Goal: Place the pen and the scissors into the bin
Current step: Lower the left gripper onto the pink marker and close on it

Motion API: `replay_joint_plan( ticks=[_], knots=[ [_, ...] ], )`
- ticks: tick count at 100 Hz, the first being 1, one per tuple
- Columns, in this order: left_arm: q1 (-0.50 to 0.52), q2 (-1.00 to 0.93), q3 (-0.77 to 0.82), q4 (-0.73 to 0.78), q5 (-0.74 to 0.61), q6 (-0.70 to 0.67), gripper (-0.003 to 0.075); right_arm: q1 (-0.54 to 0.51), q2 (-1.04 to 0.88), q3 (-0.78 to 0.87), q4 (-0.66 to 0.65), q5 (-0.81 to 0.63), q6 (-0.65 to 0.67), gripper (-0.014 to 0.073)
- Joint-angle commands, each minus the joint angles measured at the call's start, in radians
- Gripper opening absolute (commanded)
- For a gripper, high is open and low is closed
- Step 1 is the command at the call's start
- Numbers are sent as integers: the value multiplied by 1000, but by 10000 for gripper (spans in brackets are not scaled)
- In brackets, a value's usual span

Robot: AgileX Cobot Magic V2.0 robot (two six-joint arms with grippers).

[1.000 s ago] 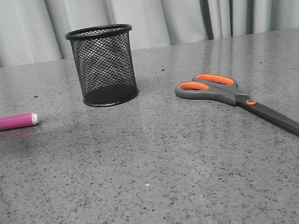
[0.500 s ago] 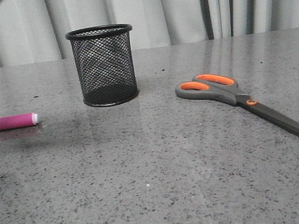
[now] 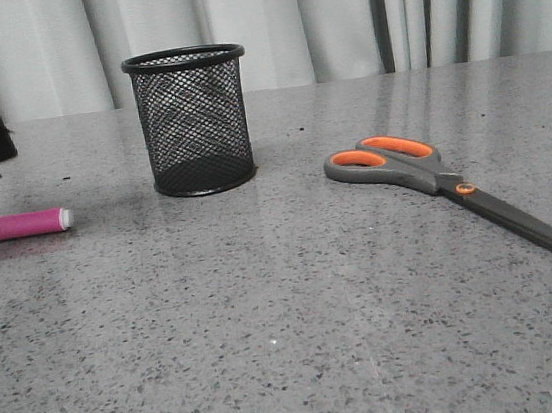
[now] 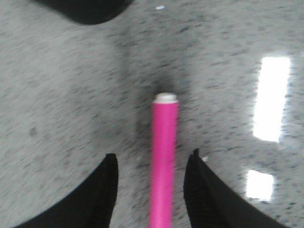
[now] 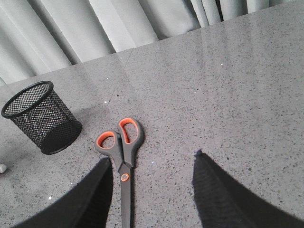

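Left tool [image 4: 149, 183] lower now, straddling pen [image 4: 163, 161], fingers apart.

Front cam sits low, facing forward across my table [image 3: 276, 368]. Left wrist looks down close; right wrist higher, sharing the scissors [image 5: 122, 156] and bin [image 5: 40, 118].

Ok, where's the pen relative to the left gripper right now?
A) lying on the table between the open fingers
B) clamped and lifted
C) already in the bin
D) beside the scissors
A: in the left wrist view the pen lies flat on the table, between the left gripper's spread fingers, untouched.
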State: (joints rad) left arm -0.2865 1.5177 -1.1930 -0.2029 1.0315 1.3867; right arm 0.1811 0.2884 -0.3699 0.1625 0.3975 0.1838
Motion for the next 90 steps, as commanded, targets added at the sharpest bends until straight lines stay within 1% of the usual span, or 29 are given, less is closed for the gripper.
replay_joint_plan(
  ticks=[1, 31, 51, 57, 64, 69, 71, 76, 77, 90],
  knots=[
    [3, -3, -31, -58, 12, 50, 303, 1, 19, -37, -2, -82, -17, 348],
    [3, 57, -31, -58, -49, 50, 303, 1, 19, -37, -8, -82, -17, 348],
    [3, 95, -31, -58, -53, 50, 303, 1, 19, -37, -8, -82, -17, 348],
    [3, 98, -31, -58, -53, 50, 291, 1, 19, -37, -8, -82, -17, 348],
    [3, 100, -31, -58, -45, 48, 220, 1, 19, -37, -8, -82, -17, 348],
    [3, 100, -31, -58, -31, 48, 122, 1, 19, -38, -8, -82, -17, 348],
    [3, 100, -31, -58, -21, 46, 94, 1, 19, -38, -8, -82, -17, 348],
    [3, 100, -31, -60, 2, 33, -13, 1, 19, -46, -8, -82, -17, 348],
    [3, 100, -31, -60, 4, 30, -22, 1, 19, -49, -8, -80, -17, 348],
    [3, 82, -31, -62, 8, -89, -19, 1, 19, -96, -8, -78, -18, 348]
  ],
)
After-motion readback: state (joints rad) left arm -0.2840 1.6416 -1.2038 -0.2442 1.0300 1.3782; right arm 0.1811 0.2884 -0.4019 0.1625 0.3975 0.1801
